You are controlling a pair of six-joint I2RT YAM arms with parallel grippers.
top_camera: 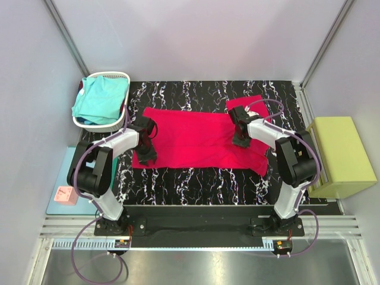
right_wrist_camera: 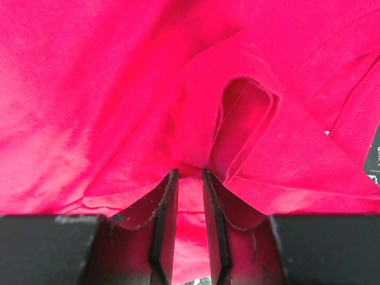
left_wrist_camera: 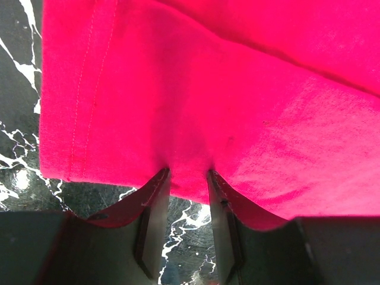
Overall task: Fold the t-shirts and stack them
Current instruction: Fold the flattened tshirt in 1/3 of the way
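The crimson-red t-shirt (top_camera: 199, 138) lies spread out on the black marbled table (top_camera: 196, 181), with one sleeve at the back right. My left gripper (top_camera: 146, 155) is at the shirt's near-left edge, part open over the hem; in the left wrist view (left_wrist_camera: 187, 173) cloth lies flat beneath the fingertips. My right gripper (top_camera: 240, 141) is on the shirt's right part, part open at a fold of red cloth (right_wrist_camera: 190, 171). The turquoise t-shirt (top_camera: 100, 100) lies crumpled in the white basket (top_camera: 110, 75) at the back left.
A yellow-green block (top_camera: 341, 155) stands off the table's right edge. A light-blue mat (top_camera: 58, 178) with a small pink cube (top_camera: 65, 195) lies to the left of the left arm. Metal frame posts stand at the back corners.
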